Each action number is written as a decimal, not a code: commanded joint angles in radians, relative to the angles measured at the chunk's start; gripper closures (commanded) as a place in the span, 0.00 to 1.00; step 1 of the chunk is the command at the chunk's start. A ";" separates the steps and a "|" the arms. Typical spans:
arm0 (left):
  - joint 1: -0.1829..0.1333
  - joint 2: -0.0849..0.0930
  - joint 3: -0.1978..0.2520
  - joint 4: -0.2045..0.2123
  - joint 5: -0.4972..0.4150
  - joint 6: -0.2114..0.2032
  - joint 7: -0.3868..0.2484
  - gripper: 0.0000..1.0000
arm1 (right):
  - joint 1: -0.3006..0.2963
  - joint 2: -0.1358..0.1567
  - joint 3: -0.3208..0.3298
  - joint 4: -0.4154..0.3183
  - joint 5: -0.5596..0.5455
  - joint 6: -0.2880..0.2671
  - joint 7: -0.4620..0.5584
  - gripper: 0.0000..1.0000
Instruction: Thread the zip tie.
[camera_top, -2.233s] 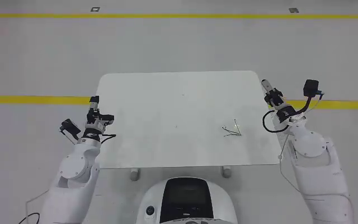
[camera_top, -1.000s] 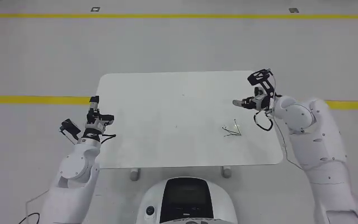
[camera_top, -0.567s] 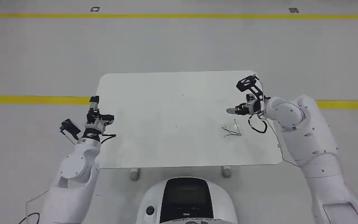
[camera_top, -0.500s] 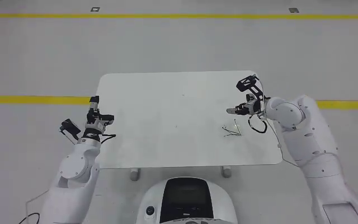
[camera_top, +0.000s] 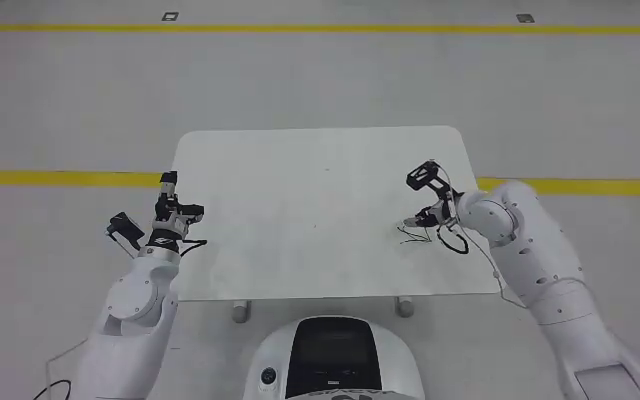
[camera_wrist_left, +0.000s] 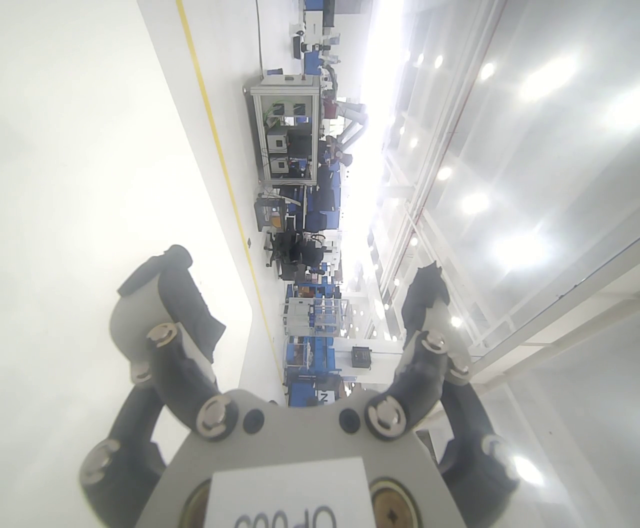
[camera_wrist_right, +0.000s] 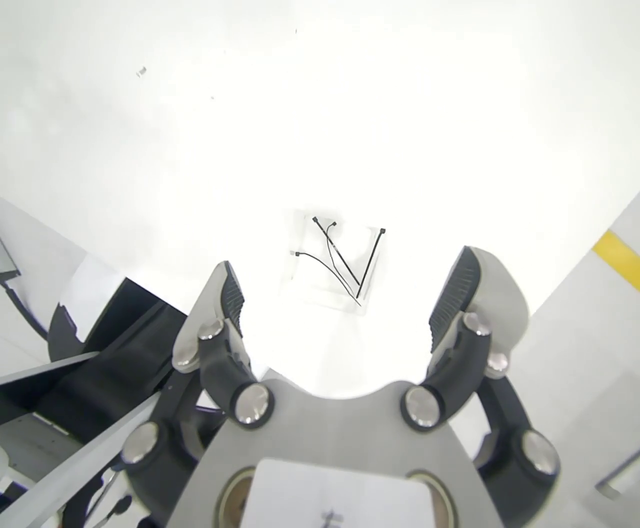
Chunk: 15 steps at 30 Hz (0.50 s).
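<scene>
Zip ties, a few thin black ones, lie in a loose fan on the white surface, on its right part toward the near edge. Their tails cross at one end and their small heads spread apart at the other. In the right wrist view a faint pale square outlines the patch they lie on; what it is cannot be told.

The right hand hangs just over the bunch, its fingers spread wide with nothing between them. Its ribbed pads frame the ties from above, and whether the fingertips touch the surface cannot be told.

Farther back and across the surface, the left hand sits just off the left edge, well apart from the ties and pointing away from the robot. Its two dark fingers are also wide apart and hold nothing.

A yellow line runs along the grey floor past both sides of the surface. A second one lies farther off, beyond the far edge.
</scene>
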 joint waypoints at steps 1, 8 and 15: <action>0.000 0.000 0.000 0.000 0.000 0.000 0.000 0.00 | 0.012 0.003 -0.028 0.020 0.008 0.000 -0.004 0.00; 0.000 0.000 0.000 0.000 0.000 0.000 0.000 0.00 | 0.022 0.008 -0.051 0.038 0.012 0.000 -0.011 0.00; 0.000 0.000 0.000 0.000 0.000 0.000 0.000 0.00 | 0.022 0.008 -0.051 0.038 0.012 0.000 -0.011 0.00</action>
